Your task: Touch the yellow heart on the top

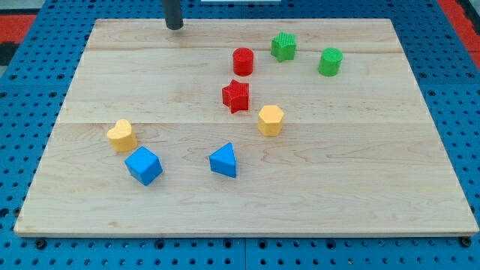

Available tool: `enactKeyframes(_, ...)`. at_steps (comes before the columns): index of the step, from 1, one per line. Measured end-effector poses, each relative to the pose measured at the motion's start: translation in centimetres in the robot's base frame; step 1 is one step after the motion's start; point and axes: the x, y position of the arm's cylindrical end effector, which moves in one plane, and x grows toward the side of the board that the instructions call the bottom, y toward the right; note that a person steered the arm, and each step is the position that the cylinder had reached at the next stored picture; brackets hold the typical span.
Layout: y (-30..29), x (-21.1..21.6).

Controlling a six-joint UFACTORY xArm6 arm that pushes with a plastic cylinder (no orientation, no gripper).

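Standing at the view's top, left of centre, the rod's tip rests on the wooden board with nothing against it; it carries no jaws, so it holds nothing. The yellow heart lies well apart from it, down the view and slightly to the left, near the board's left edge. A blue cube sits just beside the heart on its lower right. The heart's upper side faces the tip, and no block stands between them, so a near-straight run down the view would likely reach that side.

Elsewhere: a blue triangular block, a yellow hexagonal block, a red star, a red cylinder, a green star-like block and a green cylinder. The board lies on blue perforated panelling.
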Motion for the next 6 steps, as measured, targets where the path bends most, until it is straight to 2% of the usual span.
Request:
enactKeyframes(1,-7.9,3.6)
enactKeyframes(3,-11.2,20.2)
enactKeyframes(4,-5.7,25.2)
enactKeyframes(5,-8.6,26.8)
enactKeyframes(6,-8.6,32.3)
